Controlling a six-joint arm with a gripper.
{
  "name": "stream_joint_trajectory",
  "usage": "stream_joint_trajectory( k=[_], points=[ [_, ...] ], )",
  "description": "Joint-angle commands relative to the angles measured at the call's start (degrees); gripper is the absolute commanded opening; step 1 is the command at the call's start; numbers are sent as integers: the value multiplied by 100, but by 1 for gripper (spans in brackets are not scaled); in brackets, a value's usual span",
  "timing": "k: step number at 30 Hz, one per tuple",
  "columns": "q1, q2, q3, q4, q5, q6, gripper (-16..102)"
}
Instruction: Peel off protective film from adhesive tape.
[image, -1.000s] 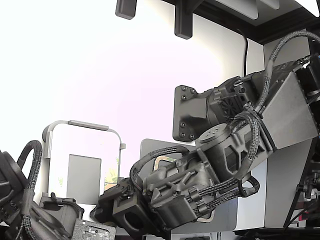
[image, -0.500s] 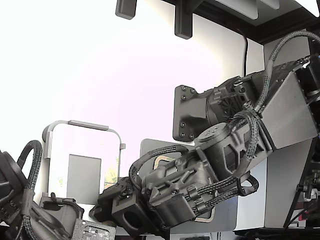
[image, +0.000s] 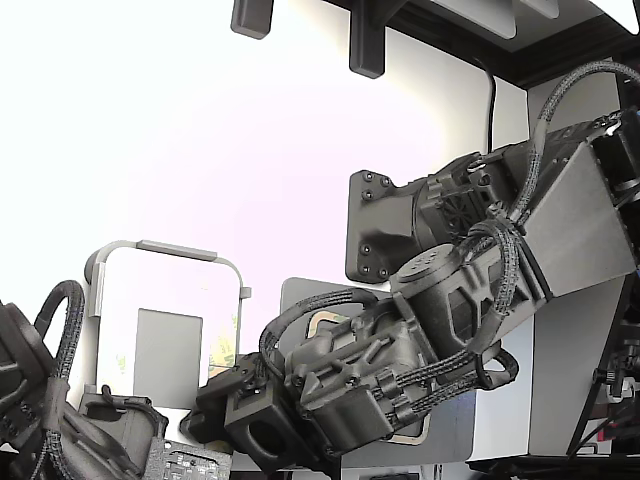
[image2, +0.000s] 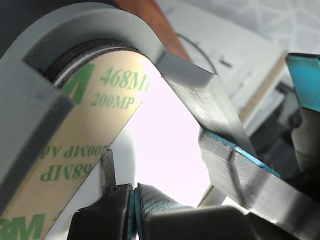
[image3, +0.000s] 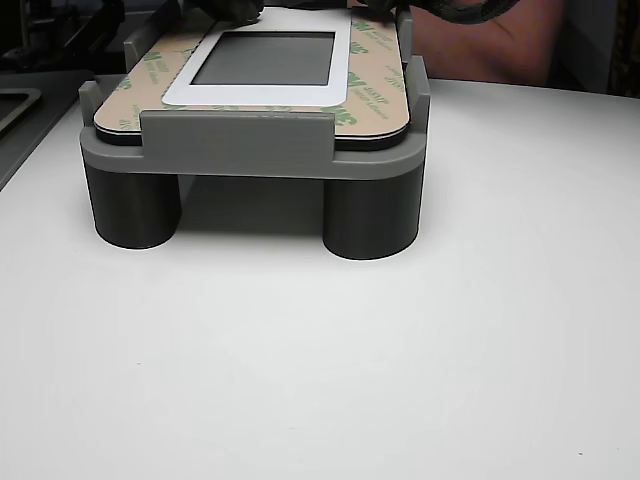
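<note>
the step in hand is judged to be the first grasp of the protective film (image2: 75, 145), before any real peeling is done. in the wrist view the pincer (image2: 134, 200) is seen with its two jaws pressed together, only a thin line showing between the teal-edged pads; whether an edge of the film is caught in that line cannot be told. the film is a glossy cream strip printed with green letters, and it lies flat around the rounded corner of the part held in the grey fixture (image3: 250, 150).

in the other view the same film is seen as a pale border with green marks around a white frame (image3: 260, 92) with a dark grey middle, all resting on the fixture, which stands on round legs on the white tabletop (image3: 320, 380). the film looks thin and smooth, the fixture matte and stiff.

for the next move a slow pull away from the corner is probably called for, at a low angle, so that the thin film is not torn.
</note>
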Motion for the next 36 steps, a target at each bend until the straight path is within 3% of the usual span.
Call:
stream_joint_trajectory(
  k=[1, 36],
  points=[
    [-44, 158, -105, -18, 9, 9, -10],
    [9, 193, -79, 9, -62, 149, -10]
  ],
)
